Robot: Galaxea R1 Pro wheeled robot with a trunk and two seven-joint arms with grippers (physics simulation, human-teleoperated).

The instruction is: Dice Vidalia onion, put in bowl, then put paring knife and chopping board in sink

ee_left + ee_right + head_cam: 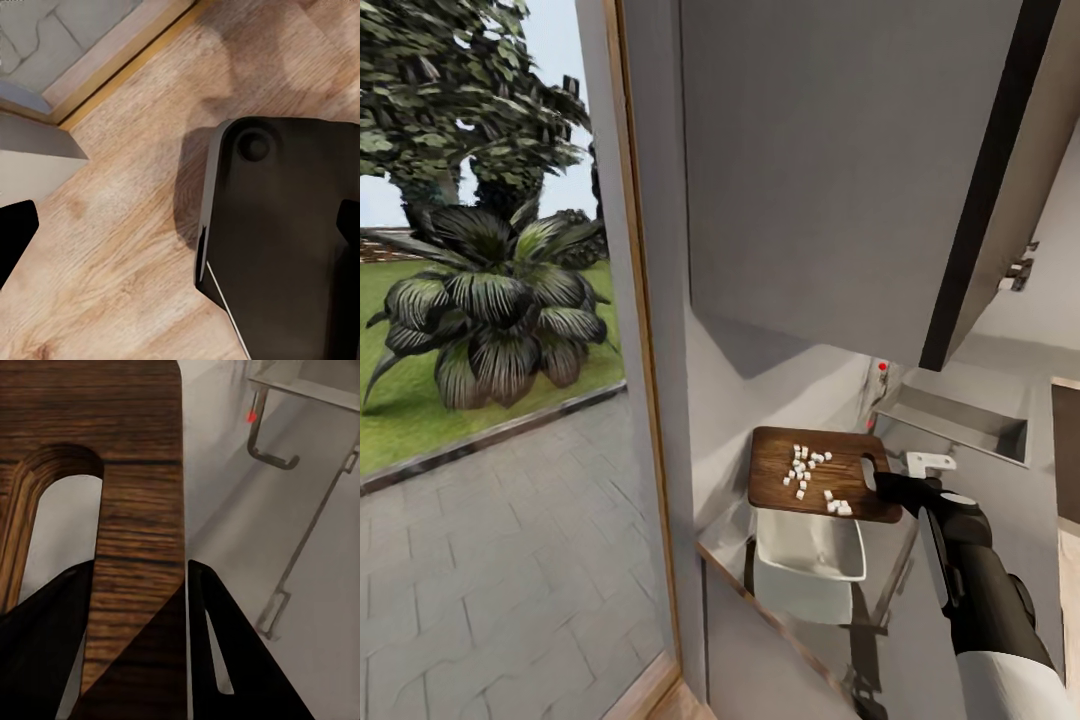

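My right gripper [882,484] is shut on the handle end of the brown chopping board [775,478], beside its slot hole. The board hangs roughly level just above the white bowl [812,548] on the grey countertop [1000,500]. Several small white pieces of diced onion [806,466] lie scattered on the board. In the right wrist view, black fingers [225,652] clamp the board [139,472] from both sides. The sink [960,420] lies behind the board, with its tap [881,368]. The paring knife is out of view. My left gripper [180,232] hangs open over the wooden floor.
A grey wall cabinet [830,170] hangs low over the counter. At the left, a glass door frame [645,330] gives onto paving and plants. A small white object [930,462] lies on the counter by the sink. The robot's black base [277,240] is under the left gripper.
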